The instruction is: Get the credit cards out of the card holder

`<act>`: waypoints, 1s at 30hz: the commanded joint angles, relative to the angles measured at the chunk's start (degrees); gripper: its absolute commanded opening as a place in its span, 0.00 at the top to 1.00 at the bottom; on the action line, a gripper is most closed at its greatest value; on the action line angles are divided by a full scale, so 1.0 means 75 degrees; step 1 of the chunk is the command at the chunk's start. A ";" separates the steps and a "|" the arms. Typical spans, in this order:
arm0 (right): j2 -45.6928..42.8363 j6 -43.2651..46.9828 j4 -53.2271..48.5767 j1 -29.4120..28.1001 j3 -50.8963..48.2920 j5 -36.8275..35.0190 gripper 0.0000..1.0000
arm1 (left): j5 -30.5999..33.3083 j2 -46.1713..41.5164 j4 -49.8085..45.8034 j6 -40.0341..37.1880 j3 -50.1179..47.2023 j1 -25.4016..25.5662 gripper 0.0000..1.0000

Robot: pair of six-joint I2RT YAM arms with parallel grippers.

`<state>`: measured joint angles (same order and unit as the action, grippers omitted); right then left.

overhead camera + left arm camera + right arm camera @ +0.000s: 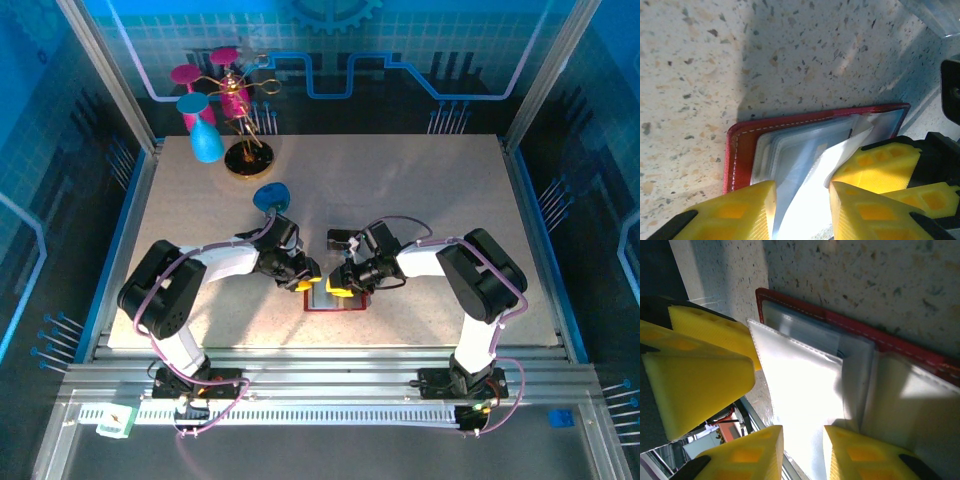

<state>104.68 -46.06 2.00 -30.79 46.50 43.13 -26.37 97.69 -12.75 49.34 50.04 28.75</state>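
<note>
Left gripper (802,210), right gripper (802,455) straddle holder's (740,145) pocket leaves (805,385) to bare cards; jaws slightly apart, pinch unclear.

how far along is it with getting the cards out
Done: the card holder lies open on the table. Under way: the left hand and right hand each straddle a pale pocket flap, jaws apart. Left: I can't make out any card pulled free yet, so the removals all look still to do.
</note>
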 commanded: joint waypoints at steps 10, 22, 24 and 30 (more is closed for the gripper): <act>0.0081 0.0118 -0.0513 0.0100 -0.0112 -0.0197 0.72 | -0.0249 -0.0155 -0.0048 -0.0111 -0.0027 0.0198 0.71; -0.0018 0.0077 -0.0551 0.0109 -0.0095 -0.0244 0.72 | -0.0275 -0.0484 0.0112 -0.0004 -0.0471 0.0421 0.76; -0.0083 0.0055 -0.0542 0.0103 -0.0105 -0.0265 0.72 | -0.0267 -0.0492 0.0138 -0.0005 -0.0428 0.0429 0.77; -0.0649 -0.0125 -0.0265 0.0120 -0.0132 -0.0268 0.71 | -0.0434 -0.0344 0.0511 0.0186 -0.0356 0.0433 0.76</act>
<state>102.78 -46.33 0.89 -30.68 46.24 42.02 -27.62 95.50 -10.85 49.60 47.27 31.59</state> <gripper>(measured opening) 0.285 0.236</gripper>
